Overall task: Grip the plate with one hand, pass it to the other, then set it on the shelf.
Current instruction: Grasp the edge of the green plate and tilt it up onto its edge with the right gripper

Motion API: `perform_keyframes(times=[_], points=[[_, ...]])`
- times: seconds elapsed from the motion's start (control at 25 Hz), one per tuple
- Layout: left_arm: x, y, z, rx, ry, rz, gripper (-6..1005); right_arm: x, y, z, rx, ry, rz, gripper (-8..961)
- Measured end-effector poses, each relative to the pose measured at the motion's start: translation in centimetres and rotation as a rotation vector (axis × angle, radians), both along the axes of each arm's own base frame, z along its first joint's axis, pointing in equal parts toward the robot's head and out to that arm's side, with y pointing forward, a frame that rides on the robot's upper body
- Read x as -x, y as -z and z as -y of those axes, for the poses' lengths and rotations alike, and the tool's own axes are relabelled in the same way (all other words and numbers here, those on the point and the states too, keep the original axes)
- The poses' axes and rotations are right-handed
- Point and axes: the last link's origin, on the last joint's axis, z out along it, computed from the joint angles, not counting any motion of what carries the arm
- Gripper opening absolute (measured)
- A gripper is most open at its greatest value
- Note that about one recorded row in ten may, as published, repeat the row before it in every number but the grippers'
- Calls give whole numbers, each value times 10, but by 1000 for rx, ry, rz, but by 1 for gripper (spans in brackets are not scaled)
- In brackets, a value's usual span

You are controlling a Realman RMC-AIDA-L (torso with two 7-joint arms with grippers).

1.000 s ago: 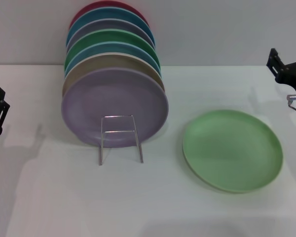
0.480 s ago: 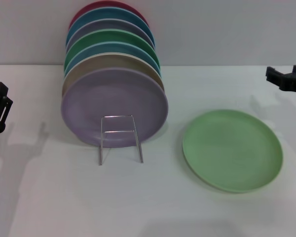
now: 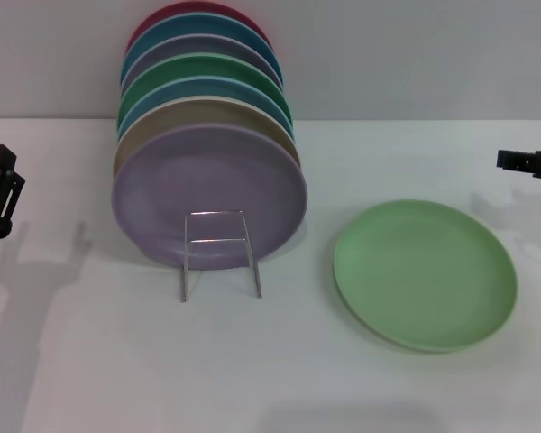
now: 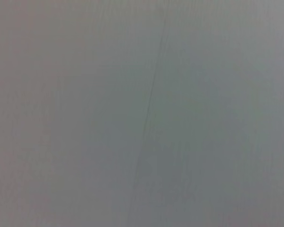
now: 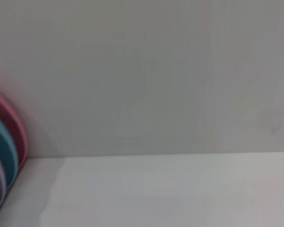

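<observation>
- The right gripper [image 3: 527, 163] is showing only as a black sliver at the right edge of the head view, hanging above the table [image 3: 279, 379] beyond the far right of the plate [image 3: 425, 274] and not touching it. Its fingers are standing open. Judging by its position, it is being staged for the first grip, since it is the arm nearer the plate.
- The left gripper [image 3: 0, 194] is sitting at the left edge, well apart from everything. It is open too. It is probably waiting there to receive the pass.
- The plate is lying flat on the table, right of the shelf [image 3: 219, 253], its whole rim exposed, so a pinch at the edge looks to be the likely way in.
- The shelf is standing left of centre, its front wire loop free. A lilac plate [image 3: 209, 194] is leaning upright just behind that loop, with further coloured plates ranked behind it, so the front slot seems meant for the mint one.
- The wrist views are showing only blank wall, the table edge and a few plate rims.
</observation>
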Motion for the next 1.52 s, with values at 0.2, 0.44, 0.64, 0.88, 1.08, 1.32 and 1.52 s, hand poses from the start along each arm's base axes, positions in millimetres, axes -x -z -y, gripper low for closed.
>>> perform_keyframes(times=[0.2, 0.44, 0.64, 0.88, 1.08, 1.32, 1.52], points=[[-1, -1, -1, -5, 2, 6, 828, 8, -4, 0, 139, 12, -6, 701], [-1, -3, -2, -12, 4, 8, 828, 15, -7, 0, 263, 92, 36, 701], [-2, -4, -1, -19, 11, 8, 828, 18, -8, 1, 334, 161, 72, 702], [1, -8, -2, -26, 9, 32, 828, 4, -1, 0, 389, 252, 81, 702], [4, -11, -2, -31, 2, 53, 828, 0, 3, 0, 405, 273, 67, 702], [4, -11, -2, -31, 1, 53, 828, -5, 9, -1, 414, 290, 56, 703], [4, -10, 0, -31, -1, 57, 828, -7, 10, -2, 408, 291, 57, 703]])
